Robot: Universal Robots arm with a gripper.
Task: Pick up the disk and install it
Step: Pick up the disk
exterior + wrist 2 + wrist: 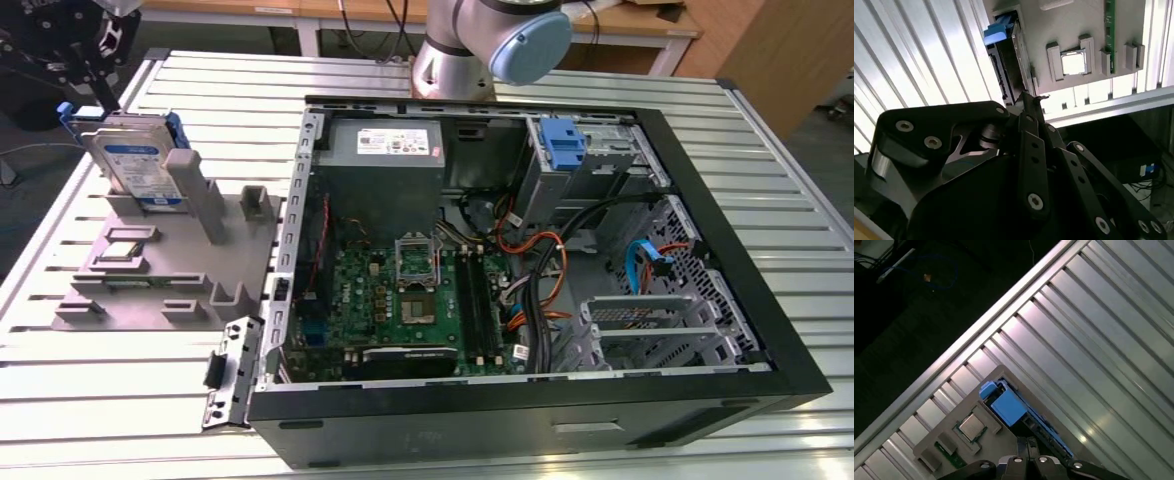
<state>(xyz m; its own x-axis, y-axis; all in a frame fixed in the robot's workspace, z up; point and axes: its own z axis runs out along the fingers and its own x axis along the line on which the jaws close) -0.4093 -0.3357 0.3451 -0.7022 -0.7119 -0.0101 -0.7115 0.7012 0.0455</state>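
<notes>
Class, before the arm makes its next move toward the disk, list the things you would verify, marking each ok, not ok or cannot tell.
1. Disk seated in holder: ok; the disk stands on edge in the grey fixture.
2. Gripper lined up: ok; the gripper hangs just above the disk's top edge.
3. Jaws open for grasping: not ok; they sit together in the first wrist view.
4. Disk held: not ok.
5. Computer case open: ok; interior exposed.
6. Drive bay free: cannot tell; a blue bracket sits there.
</notes>
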